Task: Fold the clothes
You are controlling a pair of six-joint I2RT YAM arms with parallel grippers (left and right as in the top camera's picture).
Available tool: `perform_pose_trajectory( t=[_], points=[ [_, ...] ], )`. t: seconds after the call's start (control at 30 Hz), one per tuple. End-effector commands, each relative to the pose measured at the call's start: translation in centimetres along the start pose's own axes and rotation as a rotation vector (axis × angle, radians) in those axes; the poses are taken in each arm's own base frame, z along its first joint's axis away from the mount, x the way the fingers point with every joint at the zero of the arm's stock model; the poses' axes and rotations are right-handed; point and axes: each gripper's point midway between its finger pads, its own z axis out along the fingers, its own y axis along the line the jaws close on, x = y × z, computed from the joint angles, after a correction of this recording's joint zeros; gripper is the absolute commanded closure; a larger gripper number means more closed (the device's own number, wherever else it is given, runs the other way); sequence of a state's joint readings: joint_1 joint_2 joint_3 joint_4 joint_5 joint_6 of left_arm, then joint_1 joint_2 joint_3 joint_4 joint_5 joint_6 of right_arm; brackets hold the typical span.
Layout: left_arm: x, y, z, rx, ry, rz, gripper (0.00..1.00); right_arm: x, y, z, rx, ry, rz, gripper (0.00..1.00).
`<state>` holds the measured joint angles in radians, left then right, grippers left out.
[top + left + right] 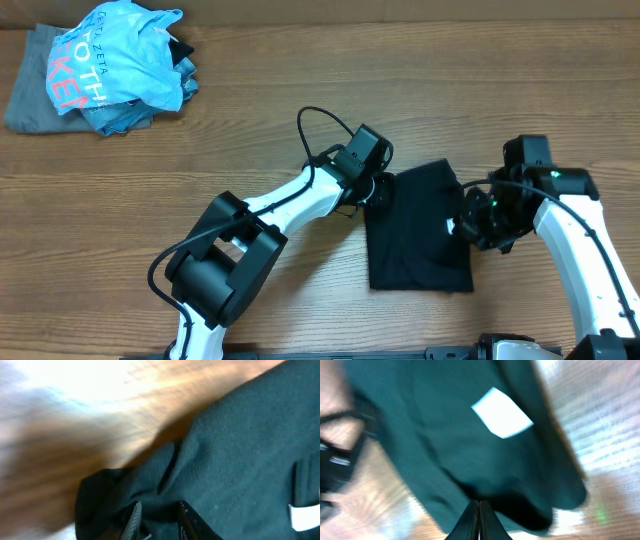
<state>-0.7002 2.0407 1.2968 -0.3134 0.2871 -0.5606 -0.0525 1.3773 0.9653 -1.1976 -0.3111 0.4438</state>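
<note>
The clothes, a black T-shirt (418,230), lie folded into a rough rectangle on the wooden table, right of centre. My left gripper (378,190) is at the shirt's upper left corner. In the left wrist view its fingers (134,519) stand apart, and the black fabric (240,445) bunches up between and beyond them. My right gripper (470,224) is at the shirt's right edge. In the right wrist view its fingertips (479,504) are pressed together on a shadowed fold of the shirt (445,435). The white neck tag (501,412) shows beyond them.
A crumpled light blue shirt with pink lettering (120,65) lies on a grey garment (28,98) at the back left corner. Bare wooden table (120,220) stretches across the left and front.
</note>
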Motion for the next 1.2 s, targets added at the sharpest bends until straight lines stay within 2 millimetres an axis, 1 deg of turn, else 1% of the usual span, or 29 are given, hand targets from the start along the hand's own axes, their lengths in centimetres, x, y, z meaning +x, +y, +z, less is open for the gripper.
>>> perform_pose_trajectory(
  t=[0.0, 0.13, 0.2, 0.23, 0.37, 0.43, 0.5, 0.57, 0.67, 0.77, 0.87, 0.9, 0.93, 1.0, 1.03, 1.1, 1.17],
  points=[
    [-2.9, 5.5, -0.5, -0.223, -0.122, -0.054, 0.68, 1.6, -1.3, 2.1, 0.02, 0.061, 0.006, 0.96],
    [-4.1, 8.1, -1.7, -0.282, -0.143, -0.107, 0.65, 3.1, -2.0, 4.5, 0.021, 0.101, -0.011, 0.96],
    [-4.5, 9.8, -2.5, -0.315, -0.14, -0.143, 0.64, 3.4, -2.2, 5.1, 0.024, 0.103, -0.019, 0.96],
    [-4.7, 10.9, -3.0, -0.333, -0.132, -0.168, 0.63, 3.4, -2.2, 5.3, 0.023, 0.102, -0.022, 0.96],
    [-5.3, 14.2, -5.1, -0.383, -0.108, -0.252, 0.61, 2.8, -1.8, 5.2, 0.009, 0.078, -0.031, 0.96],
    [-5.7, 15.5, -6.4, -0.403, -0.095, -0.281, 0.61, 2.3, -1.5, 5.1, -0.001, 0.063, -0.034, 0.96],
    [-6.2, 16.1, -7.7, -0.403, -0.071, -0.274, 0.61, 1.9, -0.8, 4.7, -0.022, 0.05, -0.042, 0.96],
    [-6.9, 16.0, -8.7, -0.386, -0.054, -0.259, 0.61, 1.5, 0.5, 4.2, -0.077, 0.04, -0.066, 0.96],
    [-7.4, 15.5, -9.5, -0.371, -0.041, -0.231, 0.6, 0.9, 4.5, 3.2, -0.262, 0.028, -0.172, 0.96],
    [-7.2, 15.2, -9.5, -0.369, -0.031, -0.228, 0.6, 0.2, 7.9, 2.7, -0.386, -0.017, -0.255, 0.96],
    [-6.9, 14.8, -9.3, -0.368, -0.022, -0.229, 0.6, 0.0, 10.2, 3.2, -0.425, -0.034, -0.27, 0.96],
    [-6.9, 14.7, -9.2, -0.367, -0.02, -0.225, 0.6, 0.1, 11.4, 3.6, -0.443, -0.037, -0.287, 0.96],
    [-6.6, 14.5, -9.1, -0.368, -0.012, -0.221, 0.6, 0.2, 13.0, 4.2, -0.468, -0.044, -0.32, 0.96],
    [-6.4, 14.4, -9.1, -0.37, -0.003, -0.219, 0.6, 0.7, 15.3, 5.4, -0.504, -0.045, -0.369, 0.96],
    [-6.3, 14.4, -9.1, -0.372, 0.002, -0.22, 0.6, 0.9, 16.1, 6.1, -0.515, -0.041, -0.386, 0.96],
    [-5.9, 14.5, -9.2, -0.378, 0.017, -0.224, 0.59, 1.2, 17.1, 7.4, -0.517, -0.021, -0.381, 0.96],
    [-5.4, 14.6, -9.2, -0.385, 0.034, -0.229, 0.59, 0.8, 16.6, 8.9, -0.472, -0.011, -0.345, 0.96]
  ],
)
